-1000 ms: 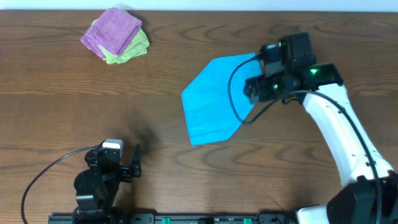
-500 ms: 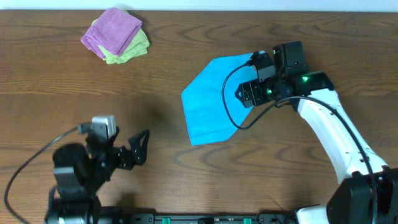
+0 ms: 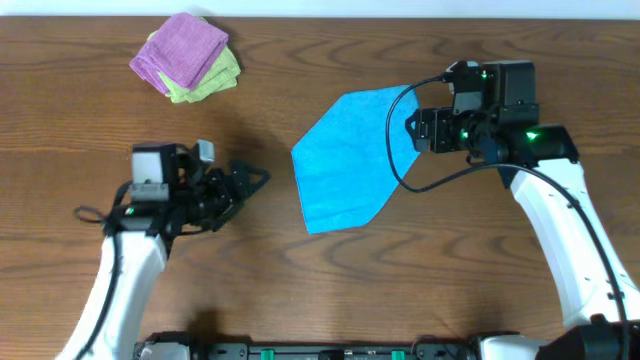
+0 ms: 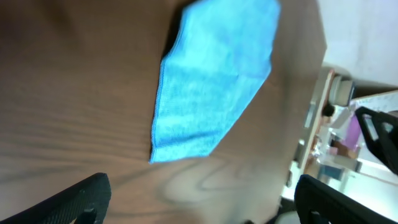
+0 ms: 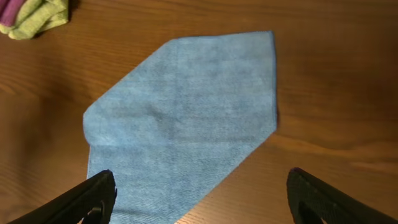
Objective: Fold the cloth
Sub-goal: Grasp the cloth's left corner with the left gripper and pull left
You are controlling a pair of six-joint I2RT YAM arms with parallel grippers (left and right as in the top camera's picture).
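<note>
Since half a second ago, we see the left arm has swung up from the table's near edge toward the middle, and the right arm has drawn back a little to the right.

From overhead, the cloth lies flat on the wooden table, right of centre, a sky-blue sheet with six sides. The left gripper hangs near the cloth's left edge but apart from it, pointing toward it. The right gripper sits at the cloth's upper right edge. Well apart, at the far left corner, a purple cloth rests folded on a yellow-green cloth.

From the left wrist, we see the gripper spread wide, its two fingers at the bottom corners with nothing between them but bare wood. The cloth lies ahead.

From the right wrist, that gripper is likewise spread and empty, fingers far apart above the cloth, which lies smooth and ungripped.
</note>
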